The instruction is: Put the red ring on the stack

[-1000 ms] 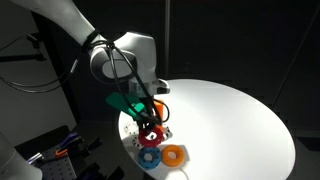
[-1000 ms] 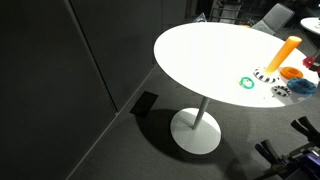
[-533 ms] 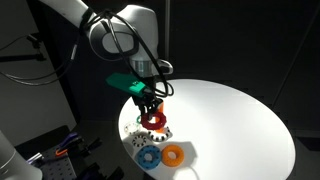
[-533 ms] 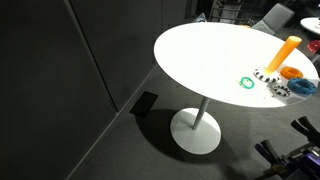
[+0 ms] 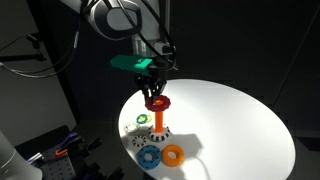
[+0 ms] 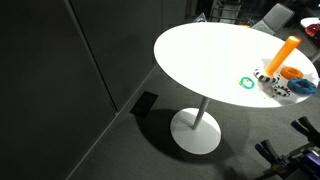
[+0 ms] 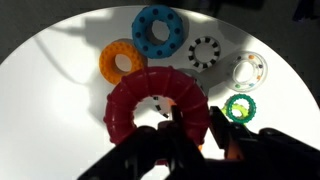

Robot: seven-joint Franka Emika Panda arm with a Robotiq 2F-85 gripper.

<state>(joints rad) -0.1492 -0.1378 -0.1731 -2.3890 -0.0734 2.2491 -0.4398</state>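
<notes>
The end effector (image 5: 153, 90) is clamped on the red ring (image 5: 157, 101), held just beneath it at the tip of the stack (image 5: 160, 123) on the desk (image 5: 235, 120); pick-up appears complete; lowering over the peg and release are not yet done.

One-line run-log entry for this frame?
phase: placing | tool: shut on red ring | red ring: held over stack, not seated | blue ring, orange ring: loose on table
</notes>
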